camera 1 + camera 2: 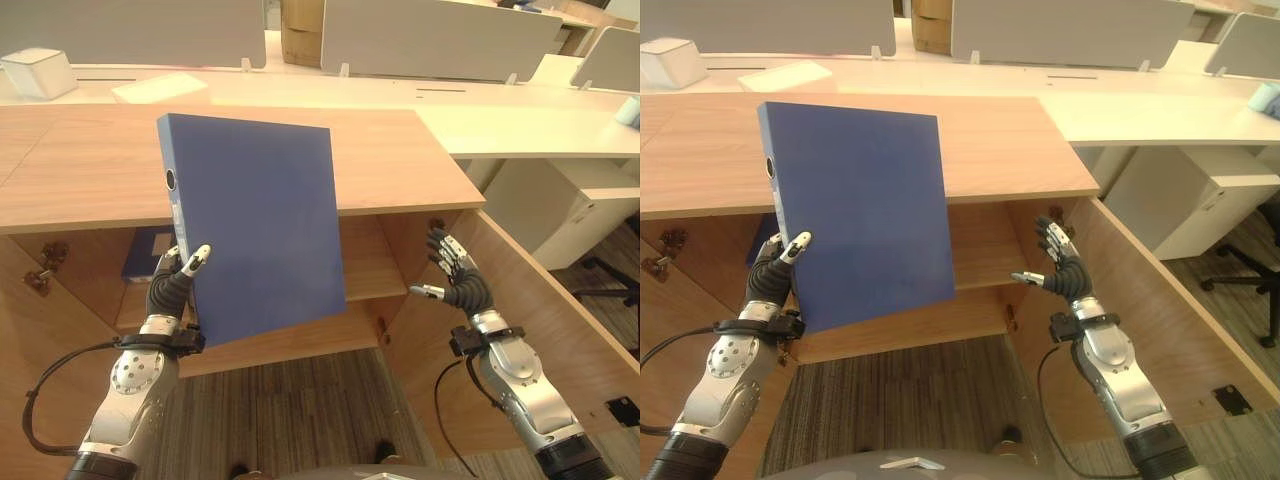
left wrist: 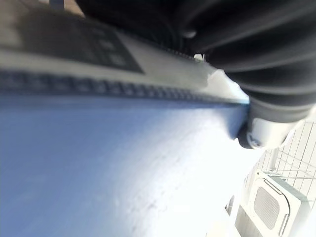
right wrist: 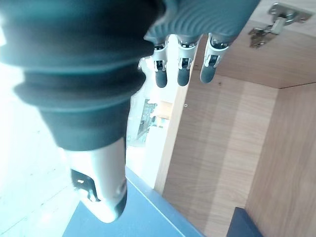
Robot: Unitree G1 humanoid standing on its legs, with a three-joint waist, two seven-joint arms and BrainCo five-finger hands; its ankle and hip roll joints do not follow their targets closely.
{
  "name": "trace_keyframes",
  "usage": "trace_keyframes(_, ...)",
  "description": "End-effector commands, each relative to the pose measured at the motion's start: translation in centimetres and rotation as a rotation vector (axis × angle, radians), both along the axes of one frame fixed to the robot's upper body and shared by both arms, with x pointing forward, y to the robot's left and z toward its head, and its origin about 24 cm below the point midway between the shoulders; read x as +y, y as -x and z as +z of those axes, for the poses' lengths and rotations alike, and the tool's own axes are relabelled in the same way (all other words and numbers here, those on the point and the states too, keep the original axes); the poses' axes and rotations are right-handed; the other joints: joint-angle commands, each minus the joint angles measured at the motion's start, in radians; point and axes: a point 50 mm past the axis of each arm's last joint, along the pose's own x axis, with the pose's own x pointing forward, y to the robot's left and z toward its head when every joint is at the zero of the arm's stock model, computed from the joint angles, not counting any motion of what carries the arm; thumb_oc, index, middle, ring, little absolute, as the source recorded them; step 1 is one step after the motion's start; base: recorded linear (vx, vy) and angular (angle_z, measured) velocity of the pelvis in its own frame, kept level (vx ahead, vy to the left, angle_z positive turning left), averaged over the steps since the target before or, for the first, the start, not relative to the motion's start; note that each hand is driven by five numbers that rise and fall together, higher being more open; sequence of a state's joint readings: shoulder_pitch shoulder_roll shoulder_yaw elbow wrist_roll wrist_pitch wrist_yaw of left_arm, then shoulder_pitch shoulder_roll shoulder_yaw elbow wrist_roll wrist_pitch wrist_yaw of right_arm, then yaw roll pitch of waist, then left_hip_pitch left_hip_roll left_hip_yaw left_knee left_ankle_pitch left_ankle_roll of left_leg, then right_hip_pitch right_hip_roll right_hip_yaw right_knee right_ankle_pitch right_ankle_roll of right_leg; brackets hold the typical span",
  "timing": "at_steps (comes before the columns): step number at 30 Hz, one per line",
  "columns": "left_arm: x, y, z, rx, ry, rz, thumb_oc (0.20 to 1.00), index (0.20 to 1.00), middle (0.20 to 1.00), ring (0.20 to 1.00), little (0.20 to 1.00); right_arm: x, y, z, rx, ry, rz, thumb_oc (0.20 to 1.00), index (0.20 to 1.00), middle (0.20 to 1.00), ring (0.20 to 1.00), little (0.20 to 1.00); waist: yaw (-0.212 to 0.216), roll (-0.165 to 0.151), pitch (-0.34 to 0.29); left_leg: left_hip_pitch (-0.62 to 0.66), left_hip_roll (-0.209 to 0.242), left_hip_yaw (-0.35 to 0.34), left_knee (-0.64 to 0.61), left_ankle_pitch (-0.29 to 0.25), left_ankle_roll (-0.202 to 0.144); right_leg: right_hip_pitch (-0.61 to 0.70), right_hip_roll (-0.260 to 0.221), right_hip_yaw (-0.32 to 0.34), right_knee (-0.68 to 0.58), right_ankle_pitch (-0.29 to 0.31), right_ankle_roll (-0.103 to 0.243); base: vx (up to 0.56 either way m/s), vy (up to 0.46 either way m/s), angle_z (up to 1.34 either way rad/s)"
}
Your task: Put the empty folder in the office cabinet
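A large blue folder is held upright and tilted in front of the open wooden office cabinet. My left hand grips its lower spine corner, thumb across the front cover and fingers behind it. In the left wrist view the blue cover lies right against the hand. My right hand hovers open to the right of the folder, apart from it, in front of the cabinet's right-hand opening. Another dark blue folder lies flat inside the cabinet on the left.
The cabinet's right door hangs open beside my right arm, and the left door is open too. An inner shelf crosses the cabinet. White desks with grey dividers stand behind; a white box sits far left.
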State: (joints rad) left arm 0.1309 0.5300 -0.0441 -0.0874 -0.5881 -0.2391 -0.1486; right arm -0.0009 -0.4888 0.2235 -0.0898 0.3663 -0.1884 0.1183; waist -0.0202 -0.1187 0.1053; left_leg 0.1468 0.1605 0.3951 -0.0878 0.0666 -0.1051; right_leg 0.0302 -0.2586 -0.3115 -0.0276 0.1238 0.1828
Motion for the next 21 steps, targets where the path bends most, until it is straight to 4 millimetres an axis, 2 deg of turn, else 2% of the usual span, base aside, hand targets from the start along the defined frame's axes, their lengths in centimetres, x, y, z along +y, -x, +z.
trace_keyframes(1, -0.2, -0.7, 4.5, -0.223, 0.032, -0.053, 0.2, 0.2, 0.2, 0.2, 0.2, -0.5, -1.6, 5.2, -0.22, -0.071, 0.025, 1.0, 1.0, 1.0, 1.0, 1.0, -0.002, 0.024, -0.061, 0.007, -0.064, -0.036, 0.001, -0.104, 0.039, -0.042, 0.006, 0.062, 0.013, 0.019, 0.015, 0.07, -0.125, -0.03)
trace_keyframes(2, -0.3, -0.5, 4.7, -0.235, 0.04, -0.067, 0.2, 0.2, 0.2, 0.2, 0.2, -0.3, -1.5, 6.8, -0.279, -0.072, 0.061, 1.0, 1.0, 1.0, 1.0, 1.0, 0.005, 0.022, -0.075, 0.008, -0.05, -0.033, 0.001, -0.099, 0.027, -0.019, 0.02, 0.068, -0.023, 0.017, 0.011, 0.09, -0.151, -0.02)
trace_keyframes(8, -1.3, -0.3, 6.3, -0.298, 0.059, -0.165, 0.2, 0.2, 0.2, 0.2, 0.2, -0.2, -0.9, 9.3, -0.347, -0.092, 0.159, 1.0, 1.0, 1.0, 1.0, 1.0, 0.011, 0.021, -0.093, -0.001, -0.022, -0.043, 0.001, -0.081, 0.002, 0.004, 0.04, 0.054, -0.054, 0.009, 0.005, 0.03, -0.069, 0.04)
trace_keyframes(17, -2.9, -0.5, 7.5, -0.339, 0.074, -0.264, 0.2, 0.2, 0.2, 0.2, 0.2, 1.5, -2.0, 9.4, -0.293, -0.142, 0.26, 1.0, 1.0, 1.0, 1.0, 1.0, 0.021, 0.019, -0.096, -0.003, -0.008, -0.045, 0.001, -0.075, -0.008, 0.014, 0.045, 0.05, -0.057, 0.004, -0.001, 0.01, -0.014, 0.04)
trace_keyframes(21, -3.6, -0.8, 7.7, -0.338, 0.072, -0.299, 0.2, 0.2, 0.2, 0.2, 0.2, 3.0, -2.7, 9.1, -0.244, -0.169, 0.323, 1.0, 1.0, 1.0, 1.0, 1.0, 0.029, 0.015, -0.094, -0.003, -0.006, -0.048, 0.001, -0.074, -0.01, 0.016, 0.044, 0.051, -0.056, 0.006, -0.002, 0.0, 0.0, 0.0)
